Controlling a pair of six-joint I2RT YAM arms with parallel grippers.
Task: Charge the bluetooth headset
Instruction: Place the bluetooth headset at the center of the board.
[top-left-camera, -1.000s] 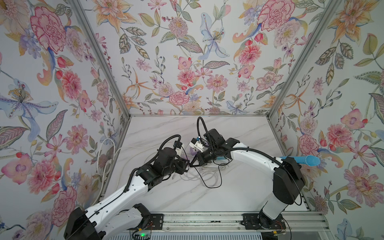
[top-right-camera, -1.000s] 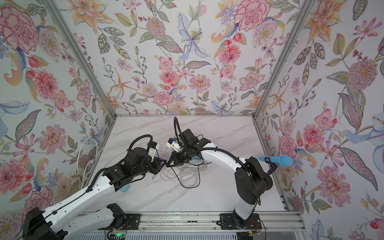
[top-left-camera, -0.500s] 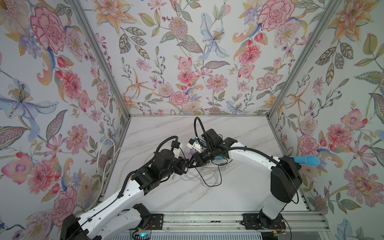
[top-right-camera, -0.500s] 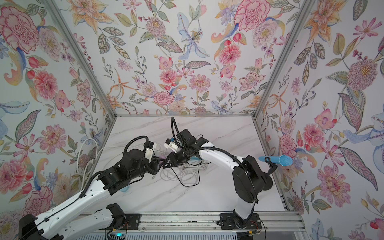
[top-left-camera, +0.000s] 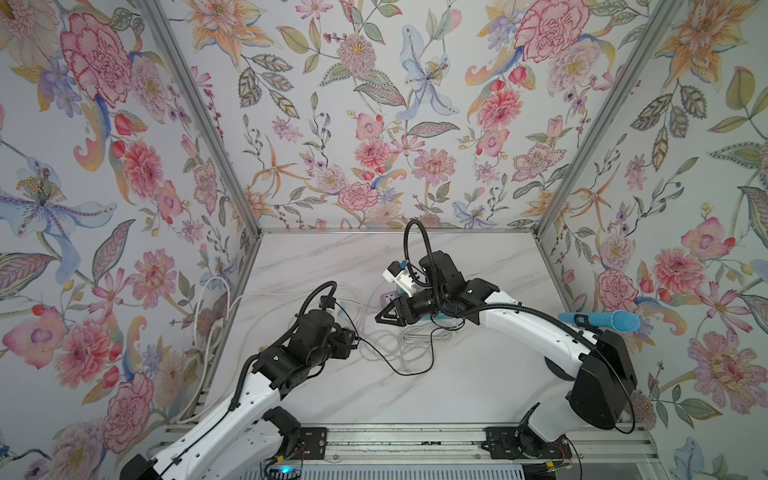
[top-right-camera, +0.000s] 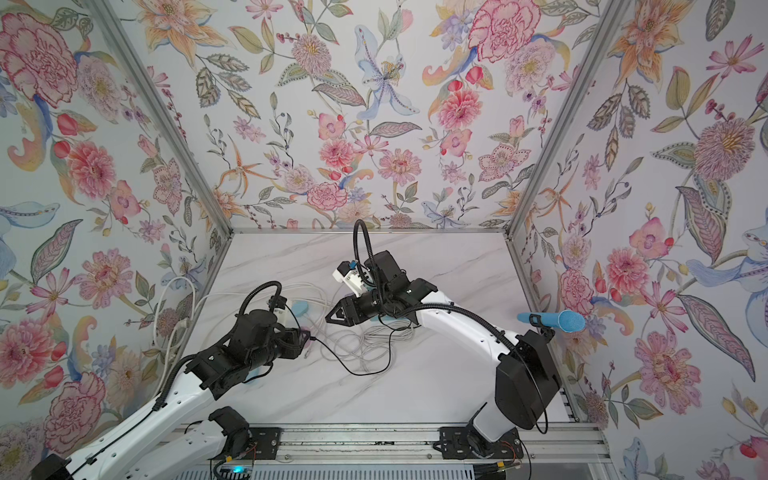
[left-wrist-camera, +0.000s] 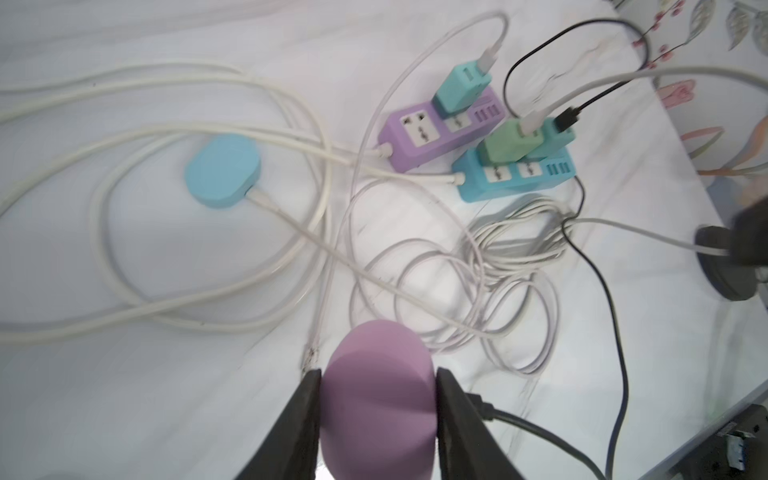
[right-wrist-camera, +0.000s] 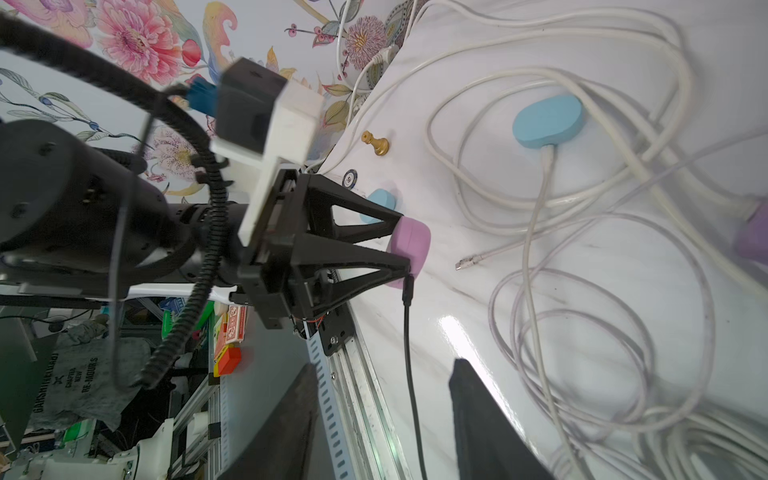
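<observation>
The bluetooth headset is a rounded purple case (left-wrist-camera: 378, 399), and my left gripper (left-wrist-camera: 378, 374) is shut on its sides, well above the table. A black cable (right-wrist-camera: 409, 332) is plugged into the case (right-wrist-camera: 413, 241) beside one left fingertip. Its far end sits in a teal adapter (left-wrist-camera: 557, 133) on the blue power strip (left-wrist-camera: 515, 178). My right gripper (right-wrist-camera: 384, 374) stands open a short way from the case, facing it. The cable runs between its fingers without touching them. In both top views the right gripper (top-left-camera: 378, 319) (top-right-camera: 328, 318) points at the left gripper (top-left-camera: 353, 336) (top-right-camera: 305, 334).
A purple power strip (left-wrist-camera: 440, 133) lies beside the blue one. A blue case (left-wrist-camera: 222, 170) on a white cable and coiled white cables (left-wrist-camera: 457, 286) lie between the arms. A loose white plug (right-wrist-camera: 469, 261), another blue case (right-wrist-camera: 382, 199), a gold pawn (right-wrist-camera: 376, 143), a blue microphone (top-left-camera: 602, 321).
My right gripper has opened, let go of the black cable's plug and drawn back a little. The left gripper keeps its hold on the purple case and has shifted slightly away.
</observation>
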